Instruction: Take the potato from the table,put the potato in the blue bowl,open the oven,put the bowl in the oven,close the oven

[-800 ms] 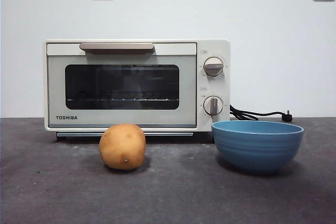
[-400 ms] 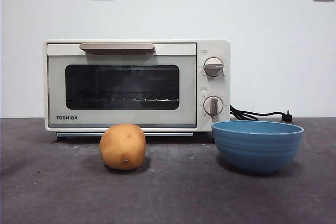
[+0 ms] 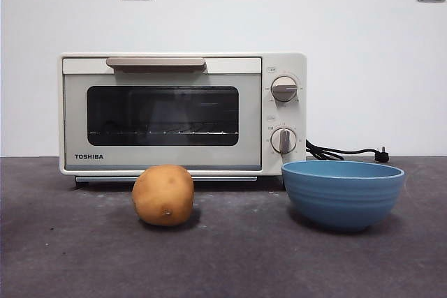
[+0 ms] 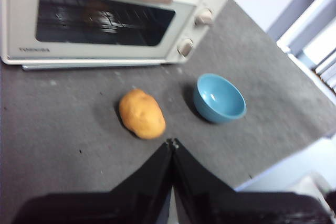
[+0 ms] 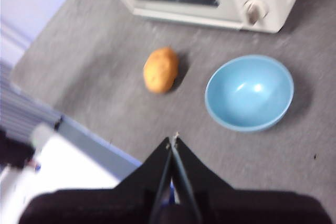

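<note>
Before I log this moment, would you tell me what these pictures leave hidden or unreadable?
- The oven interior: in the front view the dark glass window shows only a rack edge and reflections.
- The markings around the two knobs: too small to read in the front view, blurred in both wrist views.
- The blue bowl interior: hidden by its rim in the front view; the wrist views show it empty.
- The oven's far end: cut off in the right wrist view.

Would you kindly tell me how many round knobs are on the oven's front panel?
2. On the oven, beside the door: the upper knob is above the lower knob. Both also show in the left wrist view. None seems hidden.
</note>
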Robot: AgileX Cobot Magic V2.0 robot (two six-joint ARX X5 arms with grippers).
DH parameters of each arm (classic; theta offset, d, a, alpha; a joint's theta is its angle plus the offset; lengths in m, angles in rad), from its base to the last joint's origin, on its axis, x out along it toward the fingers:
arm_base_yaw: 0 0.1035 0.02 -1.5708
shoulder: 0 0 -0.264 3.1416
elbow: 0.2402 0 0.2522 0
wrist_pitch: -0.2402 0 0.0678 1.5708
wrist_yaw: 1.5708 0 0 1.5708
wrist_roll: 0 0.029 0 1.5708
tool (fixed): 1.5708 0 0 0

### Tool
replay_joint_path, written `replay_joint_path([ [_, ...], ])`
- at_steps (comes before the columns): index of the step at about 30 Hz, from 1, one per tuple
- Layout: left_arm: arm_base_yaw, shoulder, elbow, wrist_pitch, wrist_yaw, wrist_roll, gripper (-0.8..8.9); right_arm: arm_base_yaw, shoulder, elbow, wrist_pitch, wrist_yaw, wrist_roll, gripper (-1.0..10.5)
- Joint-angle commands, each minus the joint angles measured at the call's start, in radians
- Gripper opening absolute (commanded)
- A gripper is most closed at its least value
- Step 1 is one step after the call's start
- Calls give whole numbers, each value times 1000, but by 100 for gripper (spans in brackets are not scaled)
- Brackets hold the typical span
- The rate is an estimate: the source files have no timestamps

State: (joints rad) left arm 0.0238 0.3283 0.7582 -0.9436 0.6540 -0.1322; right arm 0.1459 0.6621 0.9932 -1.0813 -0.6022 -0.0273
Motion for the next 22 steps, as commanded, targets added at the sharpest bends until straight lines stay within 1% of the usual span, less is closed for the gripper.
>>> replay_joint_path([
  [1,-14,21,46,-51,8,79,-8,29,11,32,-57,0,-80,-12],
  [5,-25,40,90,-91,5,110,-8,68,12,37,-71,4,-79,-11],
  [7,-25,40,100,-90,5,110,-8,78,12,37,-71,1,-79,19],
  [9,-25,40,101,-91,5,110,-8,79,12,37,-70,1,-72,138],
  [10,-25,40,101,-93,5,110,-8,80,12,38,-68,1,-67,219],
  [11,-25,40,101,-96,5,110,-8,80,12,38,-65,1,-55,344],
  [14,-25,40,101,-97,5,110,-8,80,12,38,-56,-2,-14,607],
  [15,-25,40,101,-97,4,110,-8,80,12,38,-53,-2,-12,641],
  [18,-25,40,101,-97,4,110,-8,80,14,38,-44,-3,-9,638],
  [20,-25,40,101,-97,4,110,-8,80,25,38,-27,-4,11,638],
  [22,-25,40,101,-96,4,110,-8,84,39,38,-3,-29,23,636],
])
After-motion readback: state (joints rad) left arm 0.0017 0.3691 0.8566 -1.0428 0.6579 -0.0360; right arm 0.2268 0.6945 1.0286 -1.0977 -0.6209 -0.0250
